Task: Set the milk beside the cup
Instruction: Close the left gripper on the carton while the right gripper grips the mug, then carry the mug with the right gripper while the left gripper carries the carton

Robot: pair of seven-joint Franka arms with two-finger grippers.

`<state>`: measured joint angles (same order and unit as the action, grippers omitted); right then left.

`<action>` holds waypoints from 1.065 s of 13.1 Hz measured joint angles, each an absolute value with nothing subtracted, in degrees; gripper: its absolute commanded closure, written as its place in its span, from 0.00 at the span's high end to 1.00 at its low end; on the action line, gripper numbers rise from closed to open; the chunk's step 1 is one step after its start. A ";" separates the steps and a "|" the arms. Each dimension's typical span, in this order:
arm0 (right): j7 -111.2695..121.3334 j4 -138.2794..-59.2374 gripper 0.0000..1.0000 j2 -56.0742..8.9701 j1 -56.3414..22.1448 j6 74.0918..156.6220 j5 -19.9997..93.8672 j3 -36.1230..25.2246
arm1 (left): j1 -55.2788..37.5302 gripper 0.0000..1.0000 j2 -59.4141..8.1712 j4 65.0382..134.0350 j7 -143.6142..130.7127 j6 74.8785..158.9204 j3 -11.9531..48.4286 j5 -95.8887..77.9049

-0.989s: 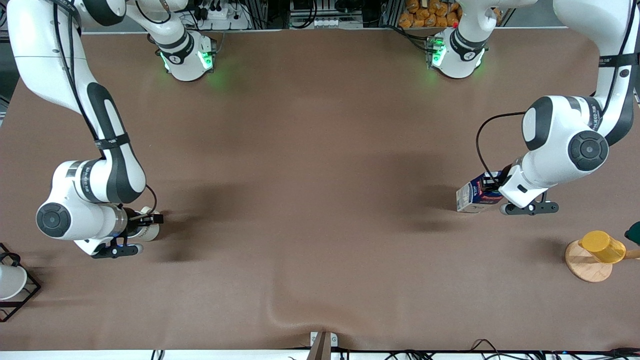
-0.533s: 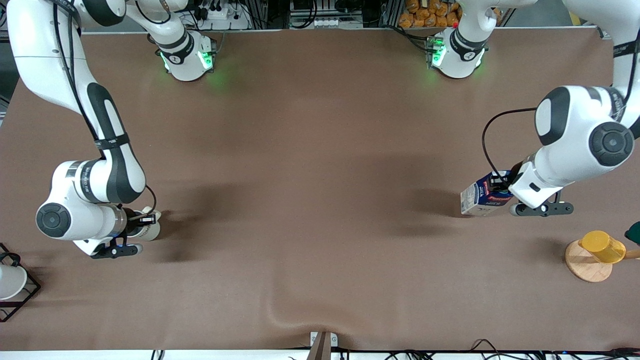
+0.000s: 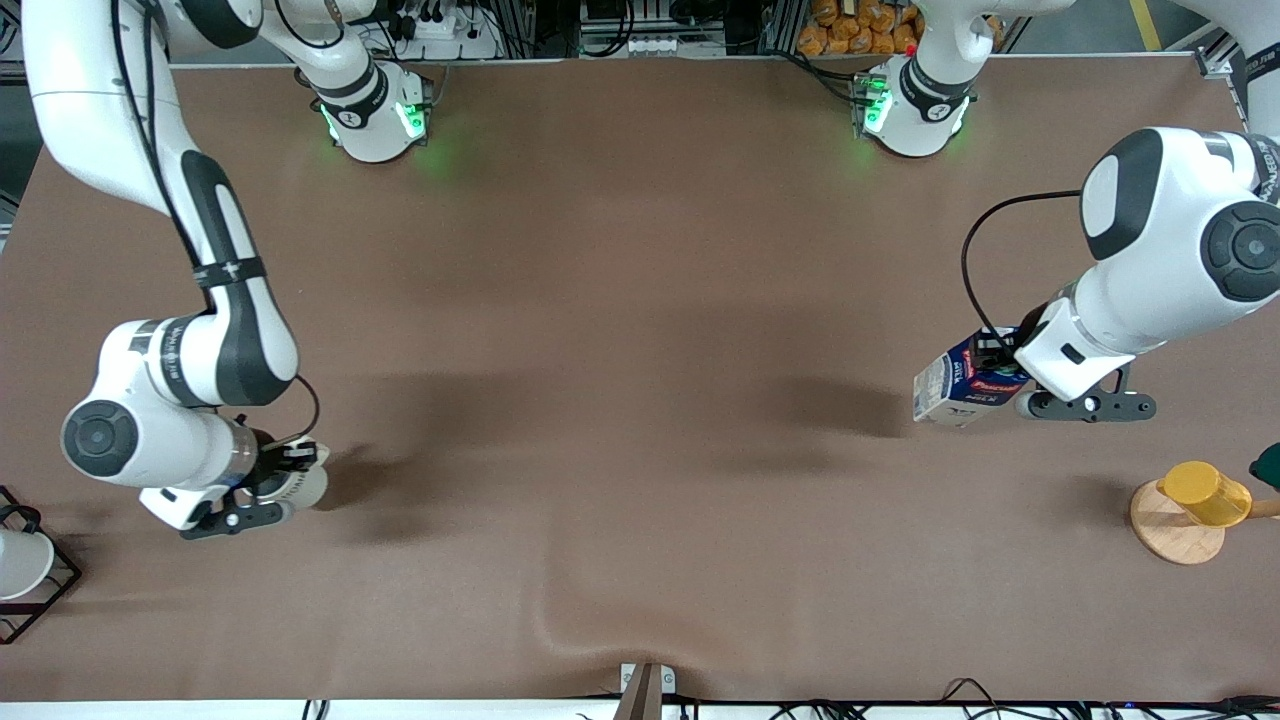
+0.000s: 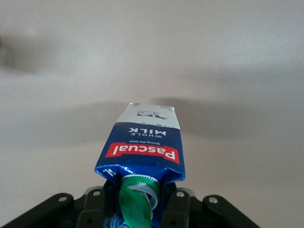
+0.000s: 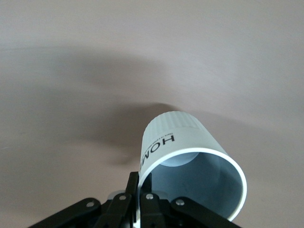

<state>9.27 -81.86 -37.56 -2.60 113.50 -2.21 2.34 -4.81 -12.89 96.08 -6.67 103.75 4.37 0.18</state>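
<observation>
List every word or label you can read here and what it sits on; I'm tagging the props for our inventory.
"Pascual": red band on the milk carton, held by the left gripper.
"WHOLE MILK": blue panel of the same carton.
A small line between those two: too small to read.
"HOM...": dark lettering on the mug, held by the right gripper; the rest is hidden by its fingers.
Lettering on the arms in the front view: too small to read.

Yellow cup (image 3: 1205, 492) on wooden stand (image 3: 1172, 528); white cup (image 3: 20, 563) in wire rack (image 3: 45, 598).
</observation>
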 measured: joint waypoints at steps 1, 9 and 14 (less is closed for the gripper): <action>9.63 -81.24 0.00 -37.56 -4.01 113.19 -2.20 3.30 | -4.85 0.33 -12.88 95.62 -6.68 103.29 4.53 0.18; 12.97 -79.91 0.00 -37.72 -19.39 115.35 -2.28 10.94 | -4.97 0.32 -12.86 94.09 -9.38 102.46 6.35 0.18; 13.26 -79.64 0.00 -37.75 -29.67 116.26 -2.31 10.73 | -4.95 0.32 -12.86 93.92 -11.35 102.11 7.41 0.18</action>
<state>13.26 -79.64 -37.75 -29.67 116.26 -2.31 10.73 -4.95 -12.86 93.92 -11.35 102.11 7.41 0.18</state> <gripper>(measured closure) 0.960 0.595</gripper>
